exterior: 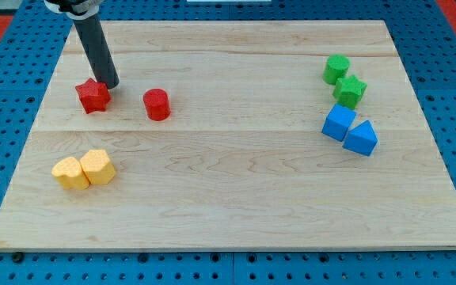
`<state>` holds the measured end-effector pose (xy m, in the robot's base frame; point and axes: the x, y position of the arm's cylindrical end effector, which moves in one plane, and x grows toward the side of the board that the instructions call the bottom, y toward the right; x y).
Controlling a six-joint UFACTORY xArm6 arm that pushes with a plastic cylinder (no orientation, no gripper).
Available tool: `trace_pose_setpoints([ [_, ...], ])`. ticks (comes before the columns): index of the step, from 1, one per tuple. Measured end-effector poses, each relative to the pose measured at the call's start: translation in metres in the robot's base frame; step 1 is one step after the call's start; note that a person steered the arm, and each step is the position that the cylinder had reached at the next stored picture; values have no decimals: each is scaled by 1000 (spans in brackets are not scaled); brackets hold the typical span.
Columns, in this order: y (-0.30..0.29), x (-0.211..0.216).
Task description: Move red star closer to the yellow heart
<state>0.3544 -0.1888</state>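
- My tip (109, 83) rests on the board (236, 198) near its top-left corner; the rod leans up toward the view's top-left, where its upper end leaves the picture.
- There are no jaws on this arm, only the plain rod, so nothing is spread, pressed together or pinching.
- The red star (93, 96) lies just below and left of my tip, touching the rod's end or all but touching it; I cannot tell which.
- The red cylinder (157, 104) stands to the right of my tip and a little lower, apart from both the tip and the star.
- The yellow heart (70, 172) lies well below my tip, slightly to the left, close to the board's left edge.
- A second yellow block (97, 166) touches the heart on its right side, also well below my tip; its shape looks six-sided.
- Far to the right of my tip sit four blocks in a loose column: a green cylinder (336, 69), a green star (350, 91) just under it, then a blue cube (339, 123) and a blue wedge (361, 138) side by side and touching.
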Motion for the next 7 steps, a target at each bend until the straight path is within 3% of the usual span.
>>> trace_pose_setpoints([
  [1,-38,6],
  [3,-47,9],
  [7,-21,103],
])
